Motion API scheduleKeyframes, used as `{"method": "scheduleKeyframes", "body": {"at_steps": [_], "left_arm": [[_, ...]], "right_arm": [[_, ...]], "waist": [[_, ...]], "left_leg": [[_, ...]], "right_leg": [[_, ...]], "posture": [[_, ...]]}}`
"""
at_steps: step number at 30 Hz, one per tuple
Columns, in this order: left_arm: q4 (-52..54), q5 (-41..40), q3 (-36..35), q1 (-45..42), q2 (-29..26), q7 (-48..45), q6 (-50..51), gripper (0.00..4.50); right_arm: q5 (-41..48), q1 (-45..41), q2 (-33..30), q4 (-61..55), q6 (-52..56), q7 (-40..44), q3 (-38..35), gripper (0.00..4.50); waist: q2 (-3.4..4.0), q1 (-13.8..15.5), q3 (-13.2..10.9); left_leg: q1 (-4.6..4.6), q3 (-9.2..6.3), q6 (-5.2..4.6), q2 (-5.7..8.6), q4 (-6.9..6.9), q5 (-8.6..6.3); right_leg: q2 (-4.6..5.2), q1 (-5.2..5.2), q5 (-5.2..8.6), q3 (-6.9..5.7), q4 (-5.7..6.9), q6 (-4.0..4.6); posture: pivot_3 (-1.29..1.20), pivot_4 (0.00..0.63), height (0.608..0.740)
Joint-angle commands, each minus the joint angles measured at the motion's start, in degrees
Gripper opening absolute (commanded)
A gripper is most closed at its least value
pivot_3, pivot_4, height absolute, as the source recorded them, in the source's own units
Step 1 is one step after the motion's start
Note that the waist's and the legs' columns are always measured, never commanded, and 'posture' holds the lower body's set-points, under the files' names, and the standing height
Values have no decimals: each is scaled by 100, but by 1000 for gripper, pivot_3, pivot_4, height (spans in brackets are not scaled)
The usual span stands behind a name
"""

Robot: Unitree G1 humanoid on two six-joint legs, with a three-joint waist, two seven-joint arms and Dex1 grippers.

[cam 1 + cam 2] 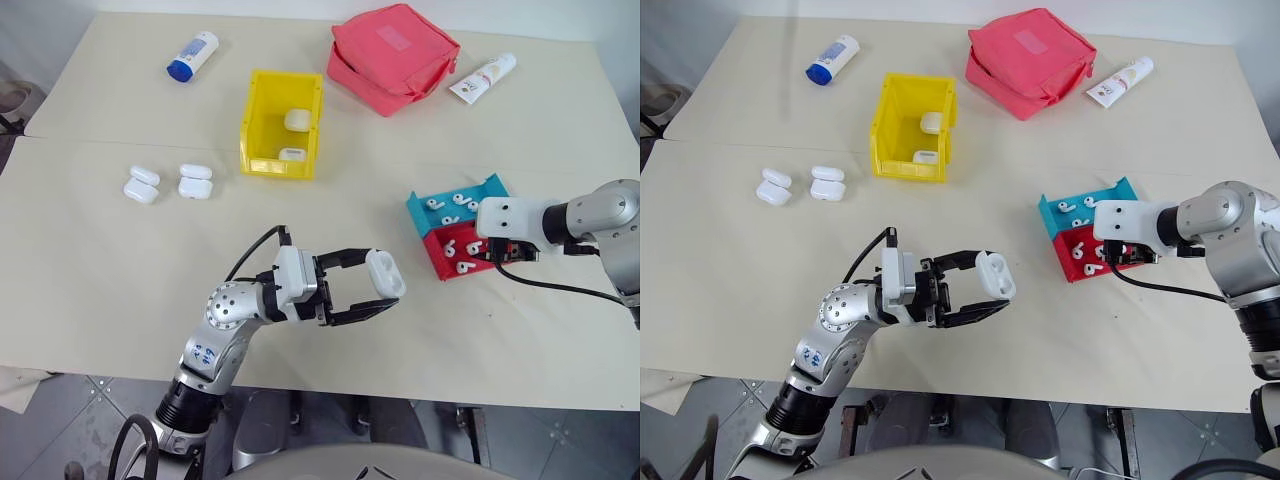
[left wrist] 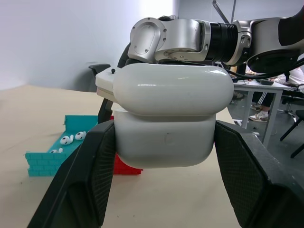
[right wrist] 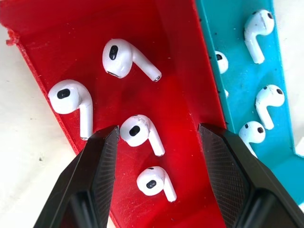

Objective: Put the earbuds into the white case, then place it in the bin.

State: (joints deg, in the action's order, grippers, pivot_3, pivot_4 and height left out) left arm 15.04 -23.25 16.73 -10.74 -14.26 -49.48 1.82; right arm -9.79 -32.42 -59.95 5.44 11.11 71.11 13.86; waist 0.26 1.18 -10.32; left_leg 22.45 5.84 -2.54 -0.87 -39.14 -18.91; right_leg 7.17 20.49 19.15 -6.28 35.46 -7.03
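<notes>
My left gripper [image 1: 384, 284] is shut on the white case [image 1: 386, 272], held above the table's near middle. In the left wrist view the white case [image 2: 166, 118] sits between both black fingers [image 2: 90, 171], its lid a little raised over the body. My right gripper [image 3: 158, 142] hangs open over the red tray [image 3: 66, 42], pointing down. One of the earbuds [image 3: 137, 132] lies between its fingers, apart from both. Several more earbuds lie in the red tray and in the teal tray [image 3: 237, 80] beside it. The yellow bin [image 1: 256, 120] stands at the far middle.
Two white cases [image 1: 297, 119] lie inside the bin, and two more [image 1: 141, 185] rest on the table to the left. A red zip pouch [image 1: 393, 55], a blue-capped tube [image 1: 192, 55] and a white tube [image 1: 483, 78] lie along the far side.
</notes>
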Motion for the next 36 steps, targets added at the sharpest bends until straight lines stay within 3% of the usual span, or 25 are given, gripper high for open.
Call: {"method": "scheduleKeyframes", "body": {"at_steps": [1,10,17,25,29,36], "left_arm": [[117,14,-1,-43,49,24,-45,2779],[50,6,-41,-92,28,-6,-63,2779],[69,-12,-29,-61,16,-34,-58,2779],[65,-26,-35,-46,-1,-82,-60,2779],[53,-26,-31,-65,3,-104,-55,2779],[39,-20,-47,-86,-7,-108,-41,2779]], "right_arm": [[-85,-116,42,55,-147,-95,-50,2767],[86,-60,-60,-238,189,72,-292,2767],[847,356,-273,-1491,1821,509,-736,2767],[1097,845,-683,-2312,2673,475,-767,2767],[1057,839,-622,-2476,2987,324,-596,1930],[969,632,-502,-2328,3014,119,-319,1930]], "waist": [[0,-1,0],[0,-3,0],[0,10,0],[0,6,0],[0,5,0],[0,2,0]], "left_leg": [[0,0,0,0,0,0],[0,1,0,-2,0,0],[1,-4,-2,3,0,-1],[1,-13,-2,5,0,-1],[1,-13,-2,5,-1,-1],[1,-12,-2,5,-1,-1]], "right_leg": [[0,0,0,0,1,0],[-3,0,0,0,1,0],[13,0,0,0,4,0],[25,-2,0,-3,3,0],[25,-2,0,-3,4,0],[23,-2,0,-4,3,0]], "posture": [[0,150,740],[0,150,740],[0,150,740],[0,150,740],[0,150,740],[0,150,740]]}}
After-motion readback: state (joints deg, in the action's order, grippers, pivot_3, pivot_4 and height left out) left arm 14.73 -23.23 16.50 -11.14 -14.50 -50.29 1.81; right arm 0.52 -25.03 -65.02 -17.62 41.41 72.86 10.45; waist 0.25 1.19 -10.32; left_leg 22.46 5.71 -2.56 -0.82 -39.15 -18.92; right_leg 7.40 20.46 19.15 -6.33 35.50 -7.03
